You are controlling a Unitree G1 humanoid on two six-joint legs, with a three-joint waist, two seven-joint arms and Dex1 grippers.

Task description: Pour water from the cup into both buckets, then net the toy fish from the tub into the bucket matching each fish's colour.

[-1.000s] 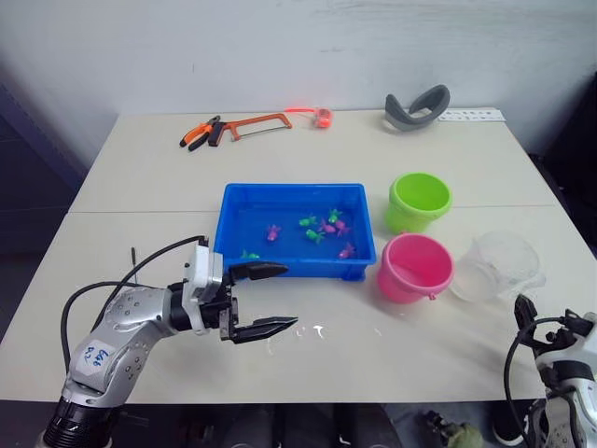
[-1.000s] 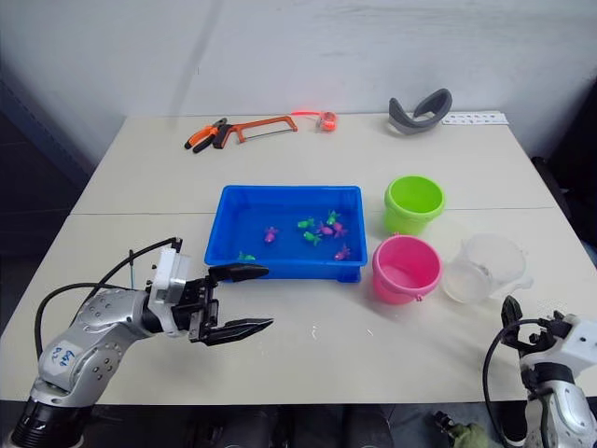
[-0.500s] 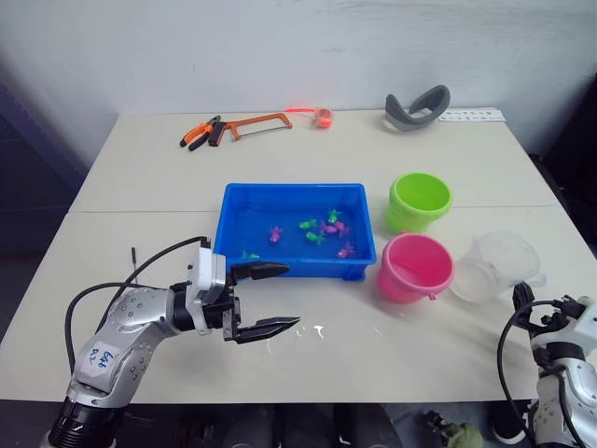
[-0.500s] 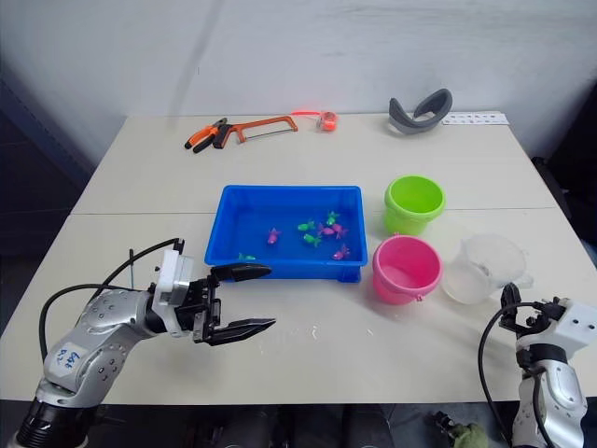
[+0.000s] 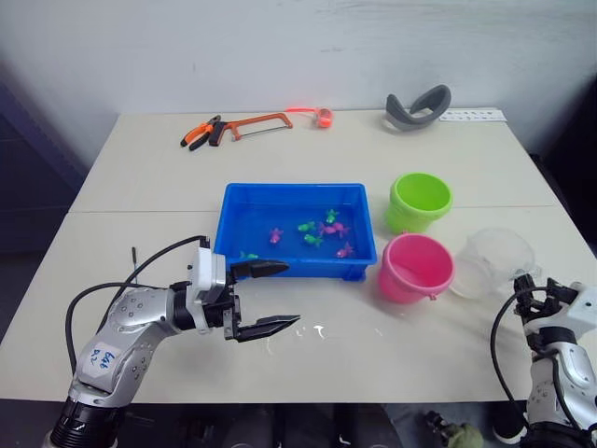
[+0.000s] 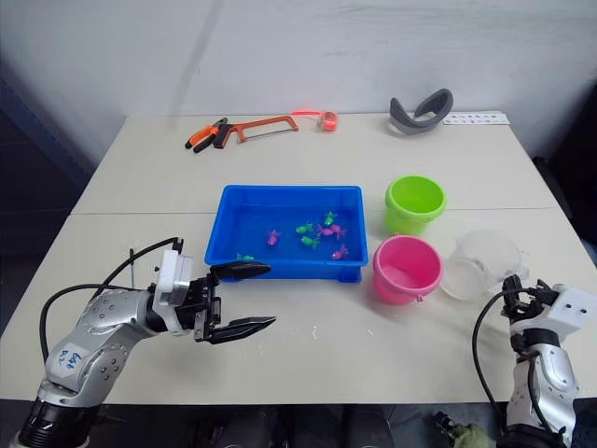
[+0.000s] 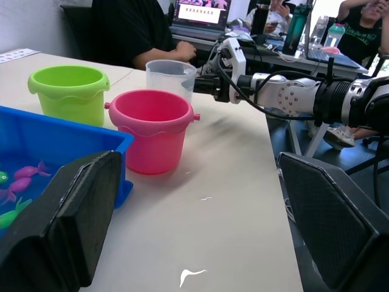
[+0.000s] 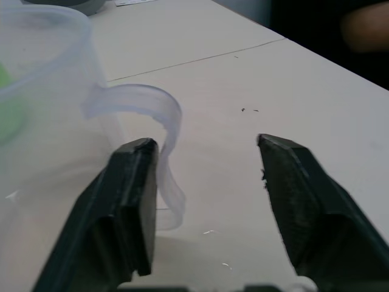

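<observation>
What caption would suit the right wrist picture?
Open right gripper lined up at the handle of the clear cup on the table.

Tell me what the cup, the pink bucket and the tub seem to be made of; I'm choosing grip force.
The cup looks like thin clear plastic: the table shows through its wall and looped handle. The pink bucket looks like opaque moulded plastic with a smooth, slightly matte wall and wavy rim. The tub looks like rigid glossy blue plastic, with soft highlights along its rim.

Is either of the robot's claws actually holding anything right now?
No. The right gripper is open beside the clear plastic cup's handle, not closed on it; the left gripper hangs open over the table.
</observation>
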